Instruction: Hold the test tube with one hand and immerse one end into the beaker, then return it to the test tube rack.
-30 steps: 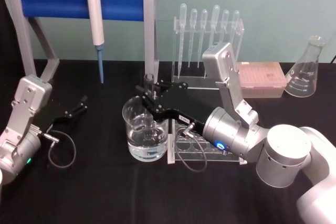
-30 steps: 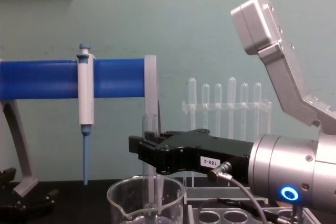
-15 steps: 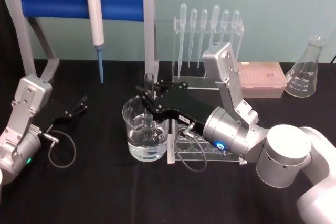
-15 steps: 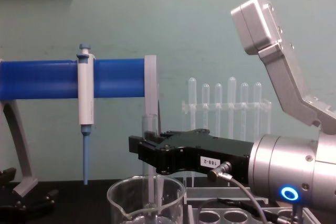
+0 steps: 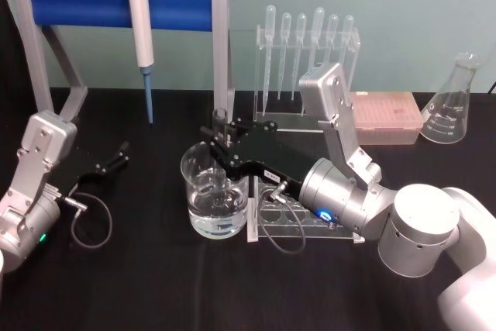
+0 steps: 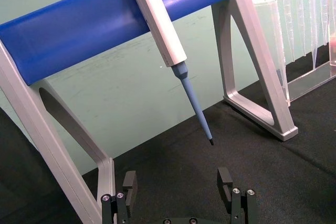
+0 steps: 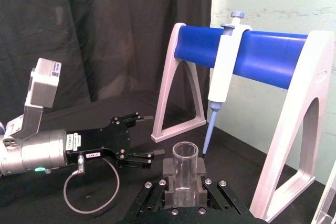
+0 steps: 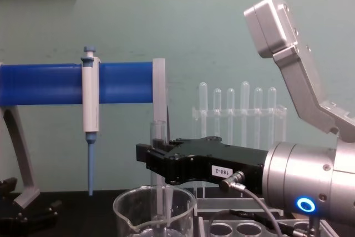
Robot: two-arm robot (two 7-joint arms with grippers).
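I see the test tube (image 8: 159,136) standing upright in the grip of my right tool (image 5: 222,147). The tool's black fingers (image 7: 167,176) are closed against the glass on either side, about midway down its length. The open rimmed top shows above the tool, and the lower part goes down past the rim into the beaker (image 8: 128,215). The lower end sits inside the glass wall. I cannot tell whether it touches the clear liquid that seems to fill the bottom of the beaker.

The beaker stands on the black bench (image 5: 155,269), just left of the clear test tube rack (image 5: 304,228), whose holes lie under my right wrist with its blue ring lit.

My left tool (image 6: 177,188) is well off to the left, low over the bench, with its fingers spread wide and nothing between them. It faces the blue-barred stand (image 5: 77,1), where the white-and-blue pipettor (image 5: 141,25) hangs tip down.

Behind the beaker and rack, a clear stand (image 5: 306,118) holds a row of plastic pipettes (image 5: 318,32). To the right of it sit a pink tip box (image 5: 384,114) and, farther right, an Erlenmeyer flask (image 5: 451,106).
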